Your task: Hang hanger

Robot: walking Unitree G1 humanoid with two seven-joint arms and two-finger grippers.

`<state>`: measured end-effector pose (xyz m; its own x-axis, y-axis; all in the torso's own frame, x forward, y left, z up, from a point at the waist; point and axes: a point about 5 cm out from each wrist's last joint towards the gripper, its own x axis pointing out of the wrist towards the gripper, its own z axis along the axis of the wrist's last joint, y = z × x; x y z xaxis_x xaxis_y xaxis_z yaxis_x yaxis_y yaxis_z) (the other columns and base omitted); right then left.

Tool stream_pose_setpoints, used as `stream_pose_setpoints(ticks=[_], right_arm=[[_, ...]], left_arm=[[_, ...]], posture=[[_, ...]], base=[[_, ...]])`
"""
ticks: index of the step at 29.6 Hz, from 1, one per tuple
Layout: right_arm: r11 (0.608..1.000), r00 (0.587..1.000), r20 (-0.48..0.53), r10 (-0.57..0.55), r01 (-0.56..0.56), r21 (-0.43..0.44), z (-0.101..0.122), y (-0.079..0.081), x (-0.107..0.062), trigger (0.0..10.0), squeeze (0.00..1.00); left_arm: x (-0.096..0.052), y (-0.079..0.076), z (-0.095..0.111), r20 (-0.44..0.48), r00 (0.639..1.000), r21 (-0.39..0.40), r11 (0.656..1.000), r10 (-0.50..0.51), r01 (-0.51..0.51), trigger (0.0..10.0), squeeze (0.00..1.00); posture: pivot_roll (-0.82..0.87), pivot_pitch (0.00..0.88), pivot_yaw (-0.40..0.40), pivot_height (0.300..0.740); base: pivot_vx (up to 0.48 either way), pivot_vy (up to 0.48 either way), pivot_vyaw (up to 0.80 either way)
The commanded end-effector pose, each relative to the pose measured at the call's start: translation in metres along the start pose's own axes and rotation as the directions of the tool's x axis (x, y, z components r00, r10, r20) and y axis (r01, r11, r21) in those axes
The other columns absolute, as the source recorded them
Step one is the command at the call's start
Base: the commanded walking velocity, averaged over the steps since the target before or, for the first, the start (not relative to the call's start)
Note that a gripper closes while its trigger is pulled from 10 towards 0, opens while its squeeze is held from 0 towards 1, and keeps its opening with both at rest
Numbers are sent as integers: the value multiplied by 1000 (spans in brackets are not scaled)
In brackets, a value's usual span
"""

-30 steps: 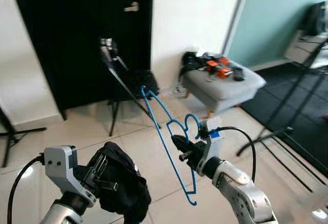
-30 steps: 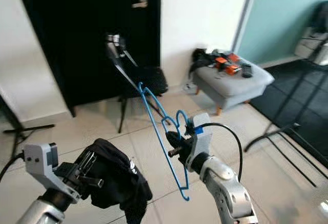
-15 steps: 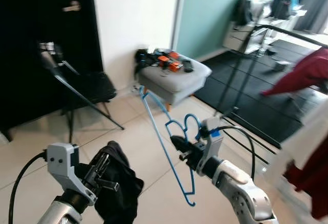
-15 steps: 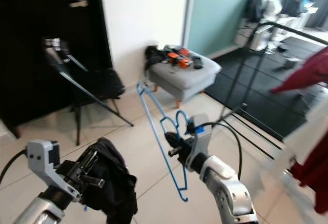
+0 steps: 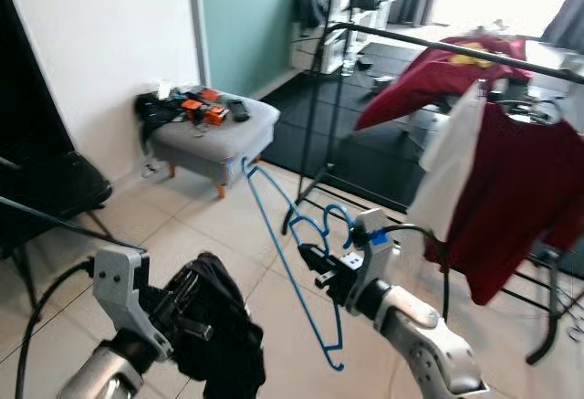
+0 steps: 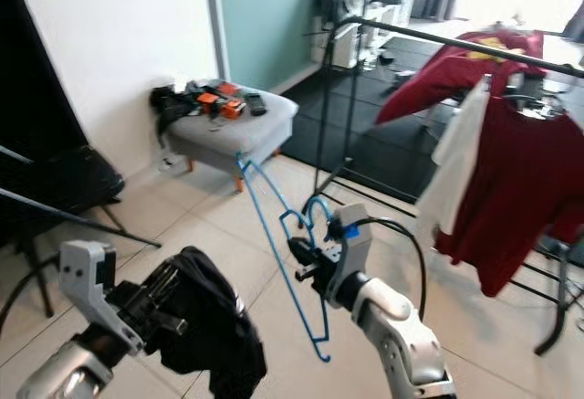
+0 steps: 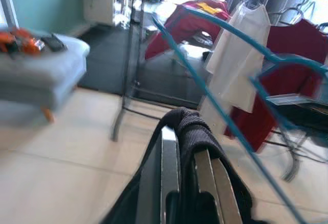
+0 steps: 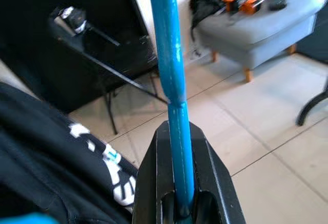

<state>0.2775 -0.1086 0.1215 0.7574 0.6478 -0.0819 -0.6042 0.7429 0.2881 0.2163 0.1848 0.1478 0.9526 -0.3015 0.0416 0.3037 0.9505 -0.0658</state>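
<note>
Fingers of the right gripper (image 5: 313,264) are clamped on the blue hanger (image 5: 290,262), held mid-air well apart from the black clothes rail (image 5: 438,45), while the left gripper (image 5: 187,303) pinches a black garment (image 5: 224,330), which might snag the hanger's lower bar during the reach.

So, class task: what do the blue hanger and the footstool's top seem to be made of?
Blue hanger, clamped in the right claw: probably plastic or coated wire, a thin, smooth, evenly coloured rod. Footstool top: likely grey fabric upholstery, matte and softly rounded, on small wooden-looking legs.
</note>
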Motion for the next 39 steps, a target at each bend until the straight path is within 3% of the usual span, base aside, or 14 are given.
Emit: stream_pose_setpoints(ticks=[1, 2, 4, 6, 7, 11, 12, 13, 14, 16, 18, 21, 24, 39], right_arm=[[999, 1000, -18, 25, -24, 24, -4, 2, 2, 10000, 0], [999, 999, -25, 32, -32, 1, -1, 0, 3, 10000, 0], [999, 999, -25, 32, -32, 1, -1, 0, 3, 10000, 0], [998, 999, -32, 36, -38, -56, 4, -4, 4, 10000, 0], [987, 997, -46, 63, -69, -142, 13, -8, 4, 10000, 0], [975, 995, -59, 81, -91, -201, 19, -10, 3, 10000, 0], [944, 985, -115, 127, -156, -292, 23, -10, 0, 10000, 0], [944, 985, -115, 127, -156, -292, 23, -10, 0, 10000, 0], [890, 962, -208, 178, -247, -382, 26, -10, -9, 10000, 0], [818, 918, -334, 215, -356, -452, 27, -11, -22, 10000, 0], [803, 906, -364, 217, -377, -460, 28, -12, -25, 10000, 0], [769, 866, -461, 195, -427, -476, 54, -23, -57, 10000, 0], [740, 822, -526, 218, -491, -460, 61, -20, -71, 10000, 0], [671, 817, -490, 303, -548, -499, 90, -3, -72, 10000, 0]], left_arm=[[6, 4, 6, 15, 1000, 67, 998, 14, -15, 10000, 0], [17, 12, 22, 48, 999, 159, 987, 4, -11, 10000, 0], [17, 12, 22, 48, 999, 159, 987, 4, -11, 10000, 0], [30, 18, 45, 94, 995, 254, 967, -26, 1, 10000, 0], [42, 22, 69, 119, 990, 377, 926, -70, 21, 10000, 0], [49, 24, 86, 132, 987, 458, 889, -96, 25, 10000, 0], [56, 28, 97, 107, 988, 568, 822, -106, 27, 10000, 0], [56, 28, 97, 107, 988, 568, 822, -106, 27, 10000, 0], [62, 33, 103, 54, 993, 672, 740, -100, 38, 10000, 0], [67, 42, 106, -14, 998, 767, 639, -65, 52, 10000, 0], [68, 46, 105, -33, 998, 784, 618, -46, 54, 10000, 0], [66, 72, 95, -118, 982, 708, 706, 149, -22, 10000, 0], [68, 74, 89, -151, 971, 670, 742, 187, -39, 10000, 0], [76, 63, 79, -214, 964, 646, 763, 156, 20, 10000, 0]], posture=[[3, 0, -21, 740], [-3, 0, -20, 740], [-3, 0, -20, 740], [-7, 0, -16, 740], [-10, 0, -11, 740], [-10, 0, -11, 740], [-23, 0, -1, 740], [-23, 0, -1, 740], [-27, 0, 2, 740], [-38, 0, 10, 740], [-38, 0, 10, 740], [-54, 0, 19, 740], [-56, 0, 18, 740], [-51, 0, 21, 740]], base=[[0, 0, -800], [0, 0, -800], [0, 0, -800], [0, 0, -800], [0, 0, -800], [0, 0, -800], [0, 0, 0], [0, 0, 0], [0, 0, 0], [0, 0, 0], [0, 0, 0], [0, 0, 0], [0, 0, 0], [0, 0, 0]])
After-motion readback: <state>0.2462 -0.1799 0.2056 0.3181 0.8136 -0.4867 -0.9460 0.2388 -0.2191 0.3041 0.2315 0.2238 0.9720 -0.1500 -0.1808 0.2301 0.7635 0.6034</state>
